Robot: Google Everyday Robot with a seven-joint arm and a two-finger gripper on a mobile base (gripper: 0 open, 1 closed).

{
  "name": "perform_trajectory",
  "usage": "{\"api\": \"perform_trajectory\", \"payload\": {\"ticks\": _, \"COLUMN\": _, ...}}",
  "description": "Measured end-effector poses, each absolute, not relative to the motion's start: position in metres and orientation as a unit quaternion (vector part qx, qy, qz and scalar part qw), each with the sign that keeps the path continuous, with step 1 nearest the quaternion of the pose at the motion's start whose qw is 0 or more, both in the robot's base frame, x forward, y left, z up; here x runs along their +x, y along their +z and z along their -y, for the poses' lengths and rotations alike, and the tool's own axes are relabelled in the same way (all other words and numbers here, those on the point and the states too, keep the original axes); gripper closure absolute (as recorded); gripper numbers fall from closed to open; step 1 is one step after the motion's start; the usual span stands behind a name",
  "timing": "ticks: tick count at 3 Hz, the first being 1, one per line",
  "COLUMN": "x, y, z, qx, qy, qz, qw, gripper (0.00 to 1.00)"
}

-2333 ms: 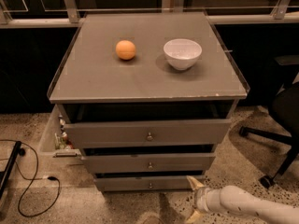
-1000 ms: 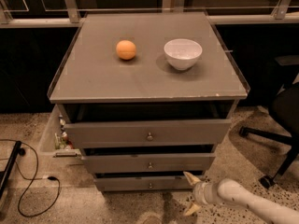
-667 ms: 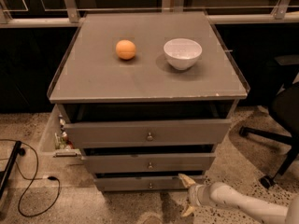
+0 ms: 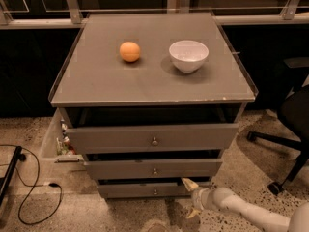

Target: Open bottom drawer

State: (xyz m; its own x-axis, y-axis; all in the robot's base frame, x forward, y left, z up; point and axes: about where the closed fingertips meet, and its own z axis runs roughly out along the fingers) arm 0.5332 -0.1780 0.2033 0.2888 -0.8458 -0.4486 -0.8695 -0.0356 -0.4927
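Observation:
The grey cabinet (image 4: 154, 86) has three flat drawer fronts stacked below its top. The bottom drawer (image 4: 140, 190) is the lowest and smallest front, with a small round metal knob (image 4: 155, 192) at its centre. It stands slightly out, with a dark gap above it. My gripper (image 4: 189, 197) is low at the drawer's right end, on a white arm coming in from the lower right. Its two pale fingers are spread apart, one by the drawer's top right corner, one lower near the floor. It holds nothing.
An orange (image 4: 130, 51) and a white bowl (image 4: 189, 55) sit on the cabinet top. The top drawer (image 4: 153, 138) and middle drawer (image 4: 154, 168) also stand slightly out. A black chair base (image 4: 289, 129) is at right. A black cable (image 4: 29, 187) lies on the floor at left.
My gripper has moved down, staying near the right end of the bottom drawer. The drawers have not moved.

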Motion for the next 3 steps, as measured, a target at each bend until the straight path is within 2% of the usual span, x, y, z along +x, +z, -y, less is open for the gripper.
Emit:
{"api": "perform_trajectory", "payload": {"ticks": 1, "x": 0.552, "y": 0.201, "z": 0.17, "qx": -0.725, "qy": 0.029, "qz": -0.575, "qw": 0.379, "gripper": 0.0}}
{"api": "perform_trajectory", "payload": {"ticks": 3, "x": 0.564, "y": 0.184, "z": 0.157, "qx": -0.731, "qy": 0.068, "qz": -0.563, "qw": 0.38, "gripper": 0.0}}
